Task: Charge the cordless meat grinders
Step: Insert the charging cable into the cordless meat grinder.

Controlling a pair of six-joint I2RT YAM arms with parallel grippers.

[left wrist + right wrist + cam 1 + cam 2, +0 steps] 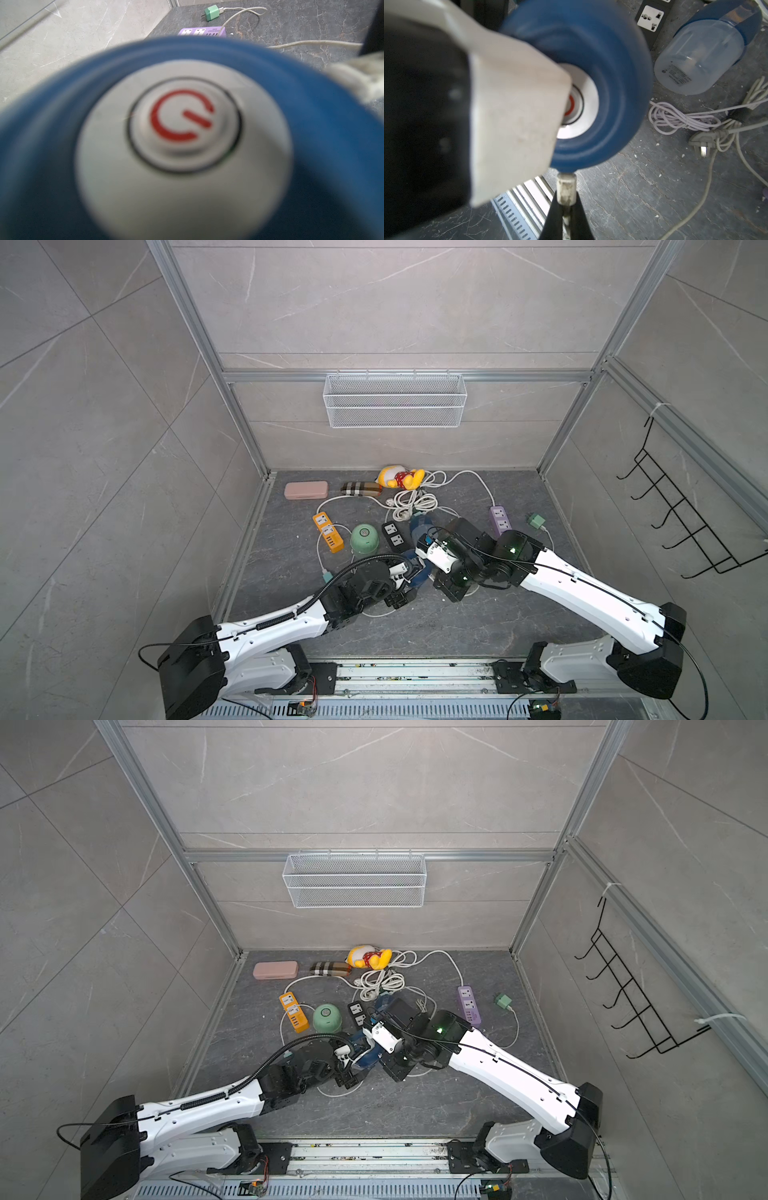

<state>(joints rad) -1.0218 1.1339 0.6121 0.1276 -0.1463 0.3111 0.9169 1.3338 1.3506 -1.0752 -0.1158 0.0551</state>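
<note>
Dark blue grinder (602, 83) was tipped with its silver button toward the left gripper (409, 572), whose jaws we saw spread wide and clamped on its body above the middle of the dark tabletop (415, 635). We saw the right gripper (566, 199) pinched tight on a white plug (566, 185) touching the grinder's blue side. A second blue grinder (708, 56) lay on its side beside the black power strip (652, 20).

Red power symbol (197, 120): round silver button (182, 149) of dark blue dome-shaped plastic grinder (41, 155). Print (675, 78) on neighbouring grinder's clear base (699, 54): illegible.
</note>
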